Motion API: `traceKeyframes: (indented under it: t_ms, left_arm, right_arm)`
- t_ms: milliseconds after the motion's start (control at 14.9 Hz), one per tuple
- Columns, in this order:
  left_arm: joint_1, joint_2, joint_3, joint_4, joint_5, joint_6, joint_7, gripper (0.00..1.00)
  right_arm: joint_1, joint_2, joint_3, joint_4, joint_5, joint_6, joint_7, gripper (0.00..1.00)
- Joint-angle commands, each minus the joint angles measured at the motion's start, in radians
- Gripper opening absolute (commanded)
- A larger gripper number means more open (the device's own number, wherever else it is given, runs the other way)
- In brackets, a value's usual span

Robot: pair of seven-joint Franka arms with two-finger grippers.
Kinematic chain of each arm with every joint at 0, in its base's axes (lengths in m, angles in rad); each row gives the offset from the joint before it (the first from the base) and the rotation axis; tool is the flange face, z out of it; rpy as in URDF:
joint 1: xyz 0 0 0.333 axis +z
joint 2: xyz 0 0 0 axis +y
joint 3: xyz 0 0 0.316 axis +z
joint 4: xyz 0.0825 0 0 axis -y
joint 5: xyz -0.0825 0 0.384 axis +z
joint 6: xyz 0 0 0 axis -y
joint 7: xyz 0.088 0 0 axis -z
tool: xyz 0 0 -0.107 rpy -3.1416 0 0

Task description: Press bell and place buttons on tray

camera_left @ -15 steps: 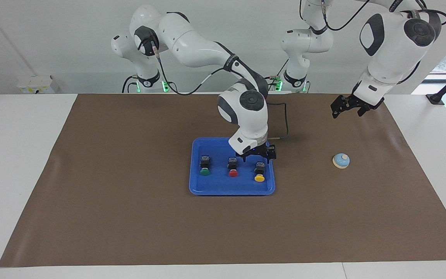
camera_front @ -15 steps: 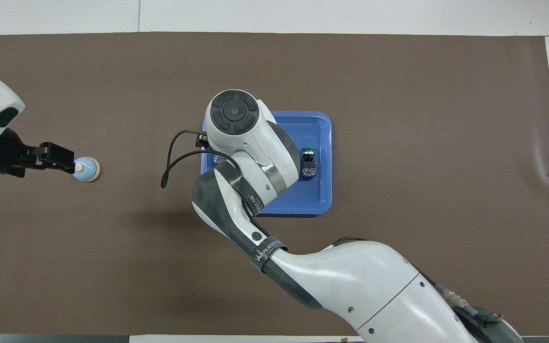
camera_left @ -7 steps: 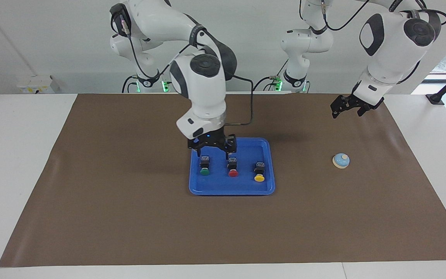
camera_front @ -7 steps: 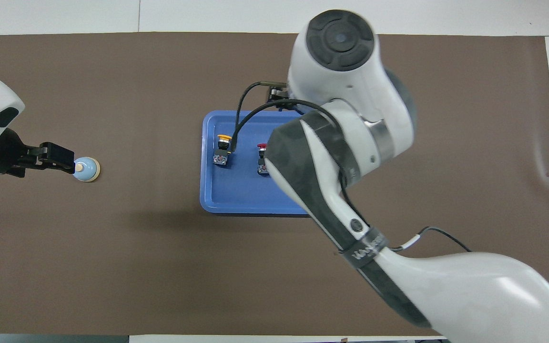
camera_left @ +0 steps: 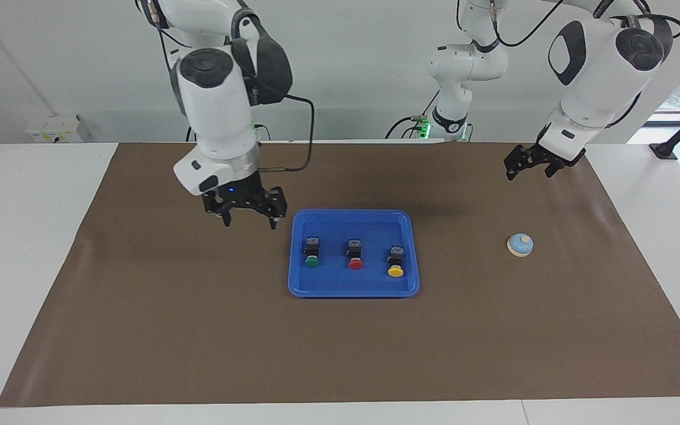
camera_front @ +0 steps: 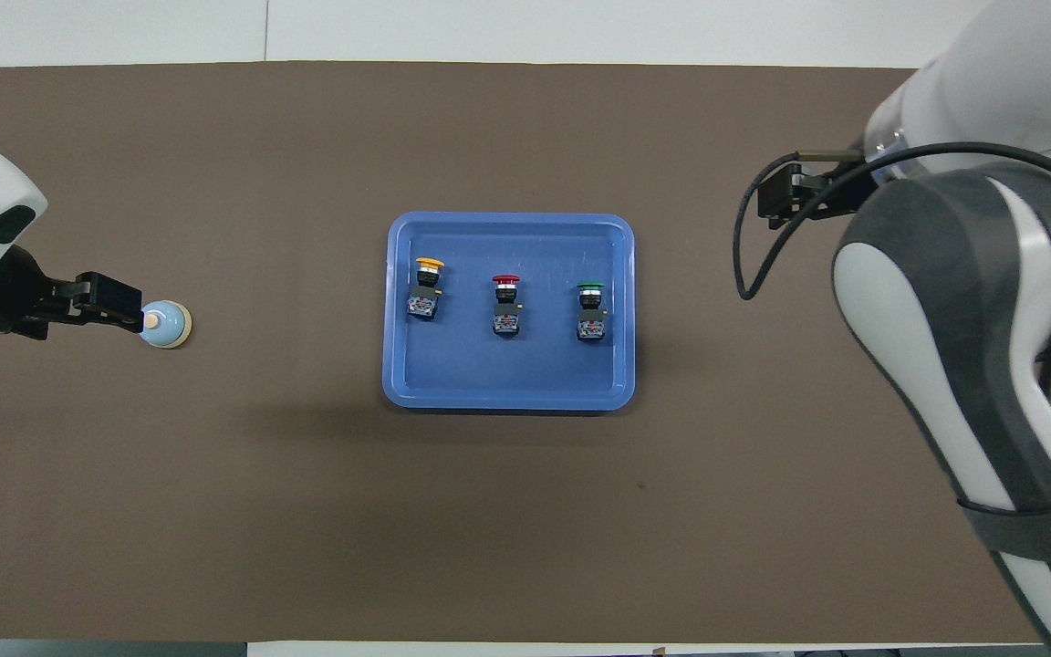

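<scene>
Now, largest first: brown mat (camera_left: pixel 198 330) covers most of the white table (camera_left: pixel 27 248), probably to give a plain, non-slip working surface. Right arm (camera_left: pixel 216 100) is the biggest mover in view; its right gripper (camera_left: pixel 248 217) hangs over bare mat just beside the tray, toward the right arm's end of the table, fingers spread apart and carrying nothing. Left arm (camera_left: pixel 594 77) waits at its own end; left gripper (camera_left: pixel 528 168) hangs in the air above the bell, jaws released, nothing in them. Tray (camera_left: pixel 304 286) lies flat at mid-table, long side across, rim up so small parts cannot roll off. Inside it, three buttons stand in one row, well apart from each other and from the rim: green button (camera_left: pixel 312 254) toward the right arm's end, red button (camera_left: pixel 355 255) in the middle, yellow button (camera_left: pixel 396 261) toward the left arm's end; caps all point away from the robots. Bell (camera_left: pixel 520 245) sits on the mat, well apart from the tray, within the left arm's reach. Judgement: placing looks complete; whether the bell has been pressed cannot be told
</scene>
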Motion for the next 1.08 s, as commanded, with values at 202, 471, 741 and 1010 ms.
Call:
traceKeyframes:
  t_ms: [202, 471, 741, 1010]
  left_arm:
    - [0.002, -0.013, 0.002, 0.002, -0.011, -0.01, -0.002, 1.0]
    - [0.002, -0.014, 0.003, 0.001, -0.012, -0.01, -0.002, 1.0]
    - [0.005, -0.013, 0.005, 0.004, -0.008, -0.006, -0.031, 1.0]
    - [0.034, -0.031, 0.005, -0.057, -0.005, 0.091, -0.064, 0.0]
  right_arm:
    - [-0.172, -0.137, 0.017, -0.105, -0.012, -0.01, -0.148, 1.0]
    - [-0.242, -0.14, 0.018, -0.093, -0.006, -0.051, -0.157, 1.0]
    - [-0.265, -0.149, 0.017, -0.104, -0.005, -0.142, -0.178, 1.0]
    - [-0.269, -0.215, 0.017, -0.251, -0.004, -0.063, -0.183, 1.0]
